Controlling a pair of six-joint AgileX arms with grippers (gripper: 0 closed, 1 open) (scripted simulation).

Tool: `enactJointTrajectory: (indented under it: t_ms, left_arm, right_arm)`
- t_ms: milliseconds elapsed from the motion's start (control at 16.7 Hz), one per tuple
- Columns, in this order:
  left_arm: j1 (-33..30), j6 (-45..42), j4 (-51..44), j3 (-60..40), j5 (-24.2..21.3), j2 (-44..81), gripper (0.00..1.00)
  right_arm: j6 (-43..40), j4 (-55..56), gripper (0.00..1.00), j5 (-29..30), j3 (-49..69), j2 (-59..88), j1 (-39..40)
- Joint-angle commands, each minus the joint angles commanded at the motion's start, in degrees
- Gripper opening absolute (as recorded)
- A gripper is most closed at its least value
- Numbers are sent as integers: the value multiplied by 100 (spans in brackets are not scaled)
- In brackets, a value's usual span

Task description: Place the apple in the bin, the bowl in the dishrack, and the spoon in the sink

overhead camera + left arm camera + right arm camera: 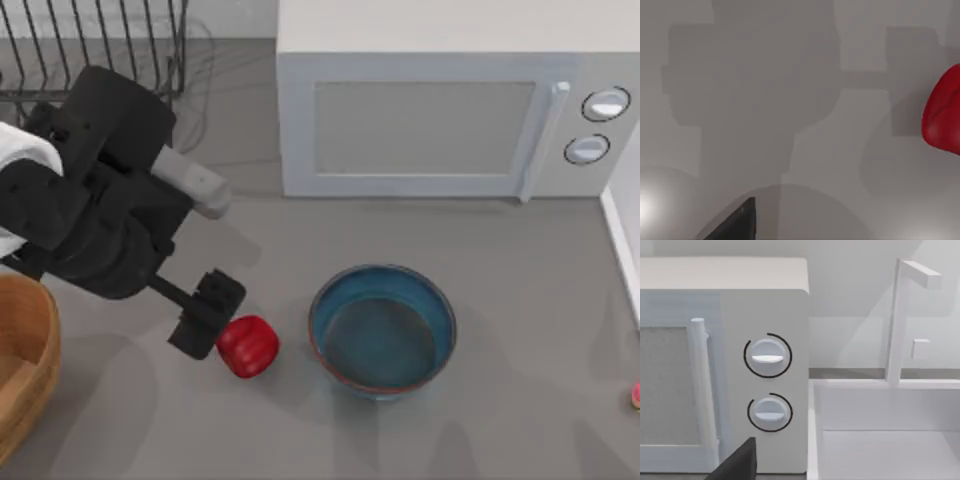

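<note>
1. Even, soft overhead lighting keeps the grey table (480, 300) bright.
2. The left arm (100, 200) casts faint, blocky shadows.
3. A pale glare patch glows on the table in the left wrist view.

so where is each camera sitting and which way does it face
Top view: above the table, looking down on the left gripper beside the apple, bowl, microwave.
Left wrist view: faces the tabletop; apple, shared with top view, and a dark finger.
Right wrist view: faces the microwave and sink.
</note>
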State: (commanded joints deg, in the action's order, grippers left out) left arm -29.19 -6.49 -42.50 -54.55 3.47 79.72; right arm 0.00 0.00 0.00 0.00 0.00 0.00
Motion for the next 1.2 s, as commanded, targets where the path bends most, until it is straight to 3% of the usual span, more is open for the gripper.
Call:
enactJointTrajectory:
  t_ms: [480, 900, 1200]
  left_arm:
    - [-953, -194, -1325, -1811, 69, 2439, 100]
    - [-966, -201, -1346, -1861, 68, 2531, 100]
    - [-940, -262, -623, -1485, 67, 2884, 100]
  right_arm:
    - [0, 0, 100, 0, 0, 0, 0]
    - [0, 0, 100, 0, 0, 0, 0]
    - [0, 0, 100, 0, 0, 0, 0]
